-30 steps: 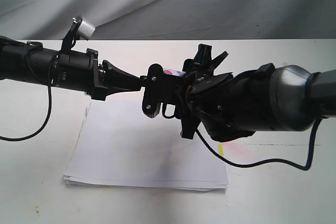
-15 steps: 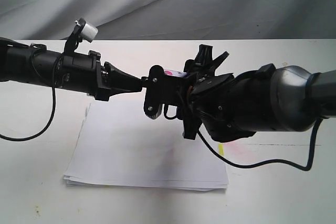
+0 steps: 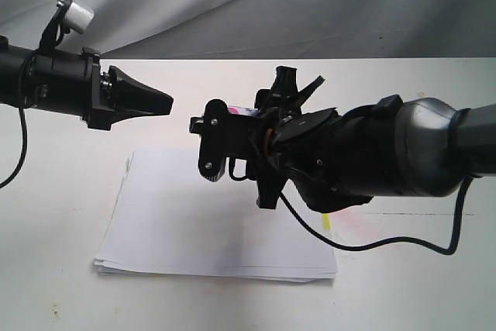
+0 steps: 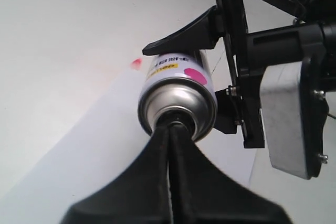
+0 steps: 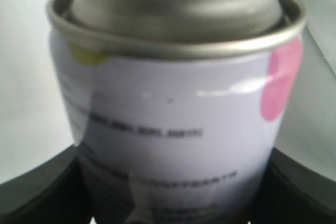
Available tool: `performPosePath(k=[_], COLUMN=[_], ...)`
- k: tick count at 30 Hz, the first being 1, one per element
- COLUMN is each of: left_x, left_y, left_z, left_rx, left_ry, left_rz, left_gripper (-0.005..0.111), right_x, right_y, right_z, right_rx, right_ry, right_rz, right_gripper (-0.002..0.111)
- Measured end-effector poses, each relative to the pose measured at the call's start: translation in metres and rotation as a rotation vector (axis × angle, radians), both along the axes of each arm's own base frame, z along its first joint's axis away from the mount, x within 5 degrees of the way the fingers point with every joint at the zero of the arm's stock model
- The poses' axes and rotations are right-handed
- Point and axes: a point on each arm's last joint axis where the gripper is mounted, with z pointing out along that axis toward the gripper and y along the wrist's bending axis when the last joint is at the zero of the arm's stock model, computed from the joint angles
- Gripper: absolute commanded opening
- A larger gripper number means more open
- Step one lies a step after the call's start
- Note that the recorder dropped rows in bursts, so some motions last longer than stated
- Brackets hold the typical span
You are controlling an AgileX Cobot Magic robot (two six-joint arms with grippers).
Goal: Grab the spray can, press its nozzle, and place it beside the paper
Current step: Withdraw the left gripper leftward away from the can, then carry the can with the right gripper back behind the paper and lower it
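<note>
Nearest, at 6 o'clock, the paper (image 3: 209,230) lies flat on the white worktop (image 3: 54,215), its yellow tab (image 3: 326,221) at the 3 o'clock edge. Above it the right hand (image 3: 213,136), reaching in from 3 o'clock, pinches the spray can (image 4: 181,90) by its body, sideways in the air, top facing 9 o'clock. At 10 o'clock the left hand (image 3: 159,101) has its fingers pressed together, tip apart from the can. A grey cloth (image 3: 232,5) hangs behind.
</note>
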Motion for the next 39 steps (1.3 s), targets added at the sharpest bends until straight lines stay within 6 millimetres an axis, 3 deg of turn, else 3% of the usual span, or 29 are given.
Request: performPosePath(k=[19,25,30,39], left_x=[-0.001,-0.002,-0.003,-0.007], left_y=[0.000,0.000,-0.001,-0.001], left_z=[0.000,0.000,0.000,0.003], left_rx=[0.003,-0.003,-0.008,-0.004], left_ry=[0.005,0.012,0.025,0.025], left_rz=[-0.010,-0.014,-0.026,-0.042], left_gripper=[0.000,0.000,0.000,0.000], right_x=[-0.002,-0.007,-0.009,0.004], right_y=[-0.002,-0.008,-0.023,-0.083], right_z=[0.004,0.036,0.064,0.118], right_rx=[0.037,0.152,0.358,0.779], right_ry=[0.018,-0.005,0.029,0.074], right_rz=[-0.034,-0.084,-0.193,-0.405], right_gripper=[0.000,0.000,0.000,0.000])
